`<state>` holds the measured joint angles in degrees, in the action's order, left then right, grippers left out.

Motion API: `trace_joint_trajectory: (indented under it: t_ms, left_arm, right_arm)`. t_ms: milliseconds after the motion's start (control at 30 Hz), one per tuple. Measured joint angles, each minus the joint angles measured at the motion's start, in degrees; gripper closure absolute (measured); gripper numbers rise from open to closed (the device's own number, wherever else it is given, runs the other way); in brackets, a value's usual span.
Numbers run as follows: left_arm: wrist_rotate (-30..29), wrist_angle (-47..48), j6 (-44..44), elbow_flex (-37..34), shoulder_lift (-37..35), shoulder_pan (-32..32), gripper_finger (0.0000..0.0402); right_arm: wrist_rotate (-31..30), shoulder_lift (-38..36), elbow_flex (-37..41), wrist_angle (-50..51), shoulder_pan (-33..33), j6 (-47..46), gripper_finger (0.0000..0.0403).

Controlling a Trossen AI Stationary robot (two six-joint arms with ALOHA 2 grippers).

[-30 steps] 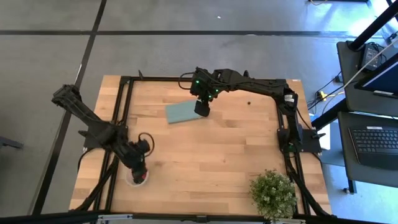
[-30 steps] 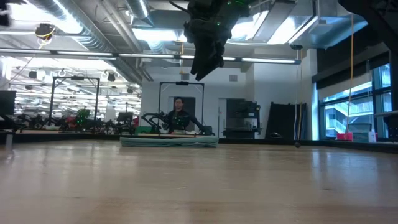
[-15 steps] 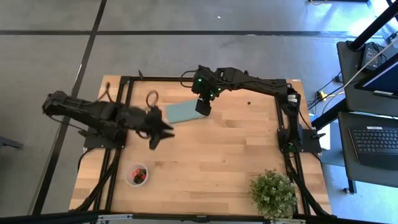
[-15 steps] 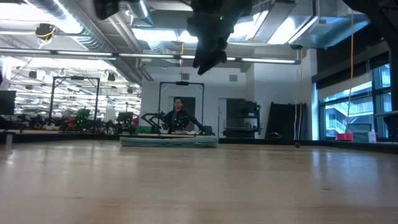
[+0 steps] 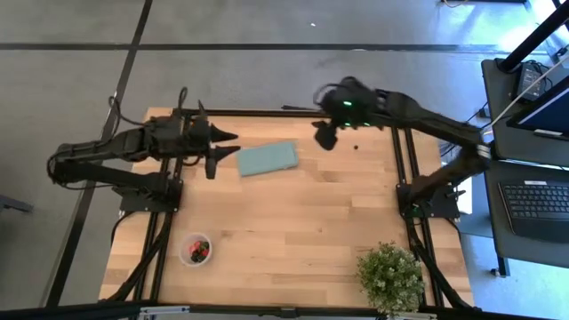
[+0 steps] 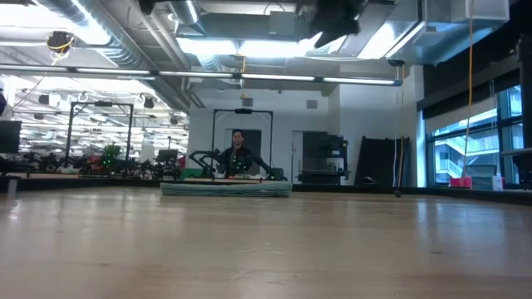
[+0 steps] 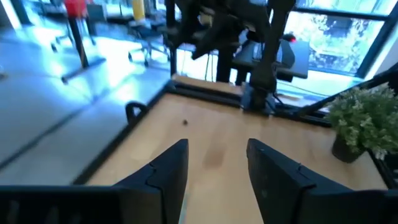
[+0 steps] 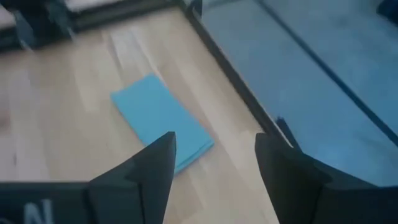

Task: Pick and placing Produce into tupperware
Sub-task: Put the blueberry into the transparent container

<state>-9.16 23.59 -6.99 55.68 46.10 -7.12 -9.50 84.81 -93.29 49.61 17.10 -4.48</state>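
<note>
My left gripper [image 5: 216, 149] and right gripper [image 5: 324, 135], both spread and empty, hover beside the teal sheet [image 5: 267, 158]; the tupperware [image 5: 196, 251] (berries inside) sits well apart.

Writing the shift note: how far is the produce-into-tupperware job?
Done: the tupperware near the table's front left already holds red and dark produce. In hand: nothing; the left gripper and the right gripper are both open and empty, up by the far edge, either side of the teal rectangle. Left: at least one small dark piece on the wood near the right gripper.
</note>
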Motion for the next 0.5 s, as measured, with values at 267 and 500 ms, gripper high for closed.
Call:
trace_joint_trajectory:
  t_ms: [267, 500]
  left_arm:
    - [1.0, -5.8, 3.0, -8.2, -9.4, -5.8, 0.0245]
    - [1.2, -16.4, 2.8, -23.7, -20.3, -8.8, 0.0255]
  right_arm:
    - [-2.0, -23.0, 29.0, -20.7, 0.0, -3.3, 0.018]
    - [-2.3, -36.3, 48.4, -45.3, 0.0, -2.8, 0.018]
